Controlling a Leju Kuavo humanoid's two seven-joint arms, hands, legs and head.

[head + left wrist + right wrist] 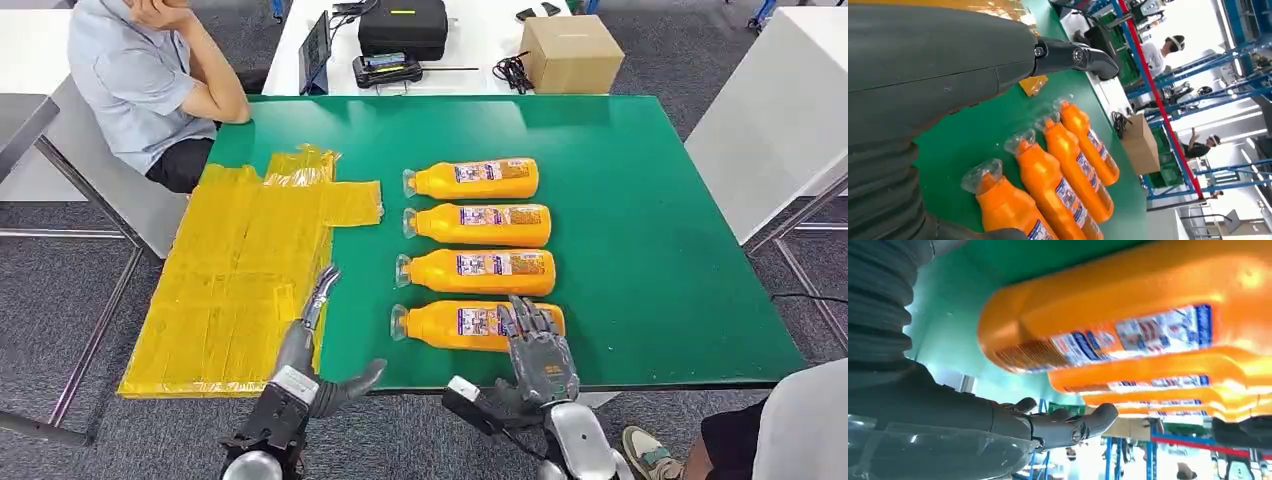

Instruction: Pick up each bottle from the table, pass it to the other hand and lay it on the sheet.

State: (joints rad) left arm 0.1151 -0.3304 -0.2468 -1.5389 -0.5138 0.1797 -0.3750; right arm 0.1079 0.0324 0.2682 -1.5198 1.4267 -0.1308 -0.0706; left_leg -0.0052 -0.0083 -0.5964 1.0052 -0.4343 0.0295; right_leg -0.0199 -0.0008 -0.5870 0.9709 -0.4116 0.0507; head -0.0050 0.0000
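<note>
Bottles: four orange, lying in a row on green tabletop (pixel 650 250), long axes across the robot, caps toward yellow sheet (pixel 240 270); nearest bottle (pixel 450 325) close to the near edge; right hand (pixel 540 350) released, fingers spread just over its base end; left hand (pixel 320 375) released, beside sheet, farther off; bare green tabletop between caps and sheet.

**Count on the bench**

Four orange bottles (pixel 478 179) (pixel 482 225) (pixel 480 272) (pixel 450 325) lie side by side on one green bench (pixel 660 250). One yellow sheet (pixel 240 270). One cardboard box (pixel 571 53) behind. Two robot hands (pixel 310 345) (pixel 540 350).
</note>
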